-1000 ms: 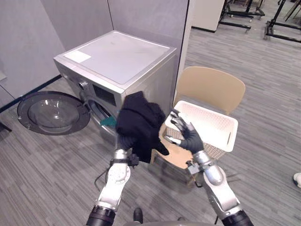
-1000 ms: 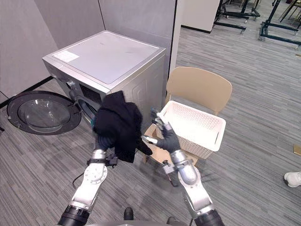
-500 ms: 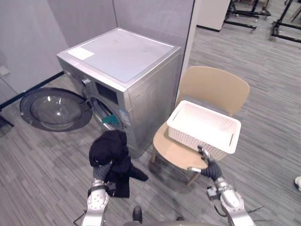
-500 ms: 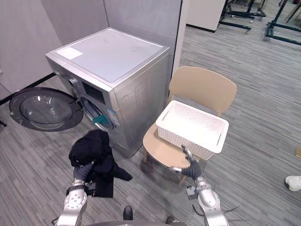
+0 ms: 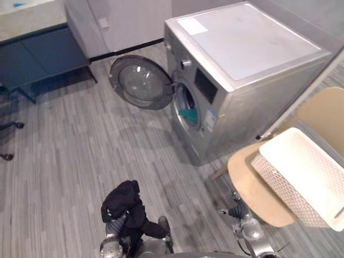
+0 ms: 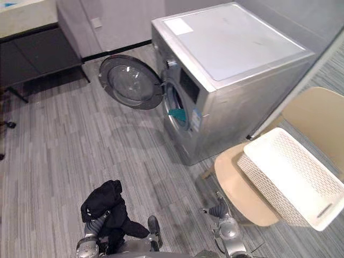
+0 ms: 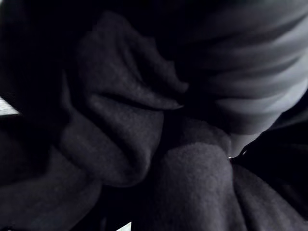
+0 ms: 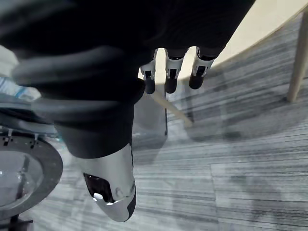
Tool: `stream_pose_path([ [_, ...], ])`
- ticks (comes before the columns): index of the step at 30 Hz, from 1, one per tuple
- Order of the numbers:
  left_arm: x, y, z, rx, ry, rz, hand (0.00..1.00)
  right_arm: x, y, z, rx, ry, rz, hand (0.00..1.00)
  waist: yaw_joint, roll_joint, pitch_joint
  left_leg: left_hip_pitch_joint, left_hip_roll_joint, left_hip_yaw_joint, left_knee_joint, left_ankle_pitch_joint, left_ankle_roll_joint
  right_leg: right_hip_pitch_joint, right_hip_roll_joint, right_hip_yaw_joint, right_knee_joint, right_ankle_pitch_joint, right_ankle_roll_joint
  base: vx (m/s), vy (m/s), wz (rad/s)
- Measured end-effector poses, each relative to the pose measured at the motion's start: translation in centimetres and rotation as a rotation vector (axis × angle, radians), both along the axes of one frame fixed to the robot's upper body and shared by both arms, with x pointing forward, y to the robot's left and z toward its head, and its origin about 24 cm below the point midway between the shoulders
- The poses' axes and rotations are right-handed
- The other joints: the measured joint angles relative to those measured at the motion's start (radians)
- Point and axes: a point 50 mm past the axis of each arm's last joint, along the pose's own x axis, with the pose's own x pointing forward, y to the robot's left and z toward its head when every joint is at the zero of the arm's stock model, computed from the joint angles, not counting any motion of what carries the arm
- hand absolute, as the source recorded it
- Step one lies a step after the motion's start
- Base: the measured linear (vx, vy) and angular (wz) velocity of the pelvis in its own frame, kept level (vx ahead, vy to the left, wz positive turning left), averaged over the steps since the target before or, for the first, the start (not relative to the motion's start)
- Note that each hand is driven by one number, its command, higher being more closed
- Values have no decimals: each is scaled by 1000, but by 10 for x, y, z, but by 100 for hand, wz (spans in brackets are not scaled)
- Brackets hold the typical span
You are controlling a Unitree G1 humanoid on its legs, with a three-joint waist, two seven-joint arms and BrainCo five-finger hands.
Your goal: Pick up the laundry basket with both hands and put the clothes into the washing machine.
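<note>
A silver washing machine (image 5: 242, 80) stands with its round door (image 5: 141, 81) swung open, and a teal cloth (image 5: 188, 114) shows in the drum opening. A white perforated laundry basket (image 5: 306, 180) sits on a tan chair (image 5: 250, 185) to the right of it, and its inside looks bare. Low at the left, a black garment (image 5: 126, 207) hangs bunched over my left hand (image 5: 114, 227) above the floor; the same dark cloth (image 7: 120, 134) covers the hand in the left wrist view. My right hand (image 5: 236, 210) hangs open and holding nothing, low beside the chair's front edge, fingers (image 8: 166, 72) straight.
A dark low desk (image 5: 37, 54) stands at the far left against the wall. Grey striped carpet (image 5: 80, 145) lies between me and the washing machine's door. The chair's legs (image 8: 298, 57) stand close to my right hand.
The whole picture has swung left, so the camera has moved. My right hand has dropped lower, away from the basket. The left hand still carries the black garment low.
</note>
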Motion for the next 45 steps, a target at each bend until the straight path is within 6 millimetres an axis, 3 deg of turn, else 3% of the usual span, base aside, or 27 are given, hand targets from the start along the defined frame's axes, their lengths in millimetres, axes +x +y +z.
stream_pose_path([
  [1,-1,0,-1,-2,5,-1,100,-3,-2,-1,-4,9,-4,0,-3,-6,5,-1,-13,-22,27,-19,12,-26,-29,56,87,15,-56,248,276,108],
  [2,3,1,1,2,-4,-7,100,-9,-4,-3,-9,26,-7,0,-18,14,12,4,-24,-76,78,-56,26,-108,-32,237,260,92,-186,280,216,123],
  [3,8,5,4,19,-20,-19,100,-12,-1,-5,3,32,-8,0,-33,17,23,12,-25,-129,101,-79,34,-173,28,396,360,67,-153,283,163,129],
  [5,19,11,10,45,-54,-25,100,-10,4,-5,17,27,5,0,-46,8,50,31,-31,-200,102,-90,46,-267,158,530,394,-30,-116,238,41,104],
  [7,28,13,14,55,-78,-34,100,-8,4,-3,17,17,5,0,-53,12,80,57,-43,-250,93,-98,48,-352,222,555,335,-51,-106,243,28,90],
  [9,39,7,17,44,-103,-48,100,-6,2,-2,17,7,-3,0,-72,2,95,87,-55,-303,93,-117,43,-407,263,560,163,-29,-72,264,-8,101],
  [10,43,1,17,35,-111,-74,100,-8,2,-3,19,13,-6,0,-86,12,105,116,-63,-341,92,-130,25,-419,283,571,-8,20,-49,341,-63,96],
  [11,46,-2,17,30,-115,-90,100,-11,2,-4,25,20,-15,0,-88,-2,99,132,-72,-364,94,-146,6,-422,289,585,-123,73,-47,422,-102,104],
  [13,47,-5,18,27,-118,-102,100,-15,2,-5,33,26,-25,0,-88,-2,95,155,-84,-396,109,-186,-13,-440,284,612,-162,124,-76,426,-155,73],
  [14,46,-7,17,19,-117,-94,100,-15,2,-5,35,24,-24,0,-91,-2,84,166,-72,-421,146,-235,-44,-436,292,599,-125,169,-113,418,-190,50],
  [16,38,-11,13,1,-99,-78,100,-12,4,0,38,-7,-13,0,-83,18,77,153,-36,-401,251,-267,-100,-410,311,572,-118,182,-130,637,-261,37],
  [17,38,-16,12,-21,-102,-70,100,-5,6,7,40,-50,1,0,-81,40,85,47,24,-318,521,-248,-136,-367,347,557,-120,173,-160,812,-339,10],
  [18,33,-20,10,-39,-92,-61,100,0,9,12,43,-79,12,0,-74,53,88,-19,83,-262,708,-179,-163,-321,380,556,-141,154,-182,545,-256,-15],
  [19,30,-22,8,-47,-84,-59,100,3,11,14,48,-94,17,0,-69,55,91,-54,116,-241,788,-145,-154,-290,395,562,-152,146,-193,572,-218,-60],
  [21,30,-34,8,-81,-90,-90,100,8,18,21,68,-138,20,0,-41,40,99,-100,188,-172,899,-192,-117,-168,434,619,-201,118,-214,551,-175,-79],
  [25,51,-49,18,-107,-161,-145,100,14,15,24,67,-155,2,0,-27,29,103,-160,149,-226,628,-222,-115,-87,431,719,-254,115,-210,436,-3,-82],
  [28,65,-52,24,-99,-198,-176,100,17,15,24,66,-161,-18,0,-24,27,106,-150,79,-426,279,-173,-172,-60,418,816,-254,82,-160,359,208,-111],
  [30,66,-57,25,-104,-207,-190,100,14,12,23,58,-155,-29,0,-23,56,93,-131,98,-525,149,-59,-186,-45,440,887,-247,31,-111,317,295,-129],
  [31,62,-61,23,-113,-198,-202,100,10,8,21,45,-141,-31,0,-22,87,79,-130,133,-533,158,35,-167,-47,469,925,-225,-15,-83,269,373,-132],
  [32,67,-56,24,-91,-197,-224,100,6,17,16,76,-121,-43,0,-27,29,79,-116,102,-464,199,-14,-146,-63,419,971,-182,-37,-61,297,426,-124],
  [35,67,-47,25,-53,-193,-249,100,-7,32,8,111,-79,-27,0,-21,-23,54,-79,75,-320,203,-77,-101,-111,358,1020,-149,-31,-20,149,270,-111],
  [36,66,-45,25,-48,-191,-248,100,-7,34,8,113,-80,-21,0,-19,-24,54,-73,76,-295,200,-81,-94,-124,351,1010,-142,-24,-10,113,270,-142],
  [38,63,-37,24,-28,-178,-244,100,2,38,10,114,-90,5,0,-22,-30,50,-40,86,-170,171,-80,-68,-182,296,846,-119,3,10,61,147,-160],
  [39,63,-33,25,-20,-178,-234,100,8,40,10,113,-92,15,0,-26,-28,51,-11,92,-100,146,-79,-61,-201,252,650,-127,21,-17,55,99,-147],
  [41,63,-27,26,-11,-179,-215,100,13,40,9,106,-83,27,0,-25,-22,52,32,108,-30,117,-79,-61,-178,213,419,-170,56,-41,69,53,-139],
  [43,65,-24,27,-2,-185,-218,100,12,38,6,99,-68,25,0,-31,-17,54,70,123,6,90,-79,-61,-163,217,349,-186,75,-62,53,-30,-85],
  [45,66,-23,27,1,-184,-224,100,5,31,1,73,-33,27,0,-46,-12,52,94,133,30,86,-78,-64,-146,245,366,-237,93,-67,25,-70,-50],
])
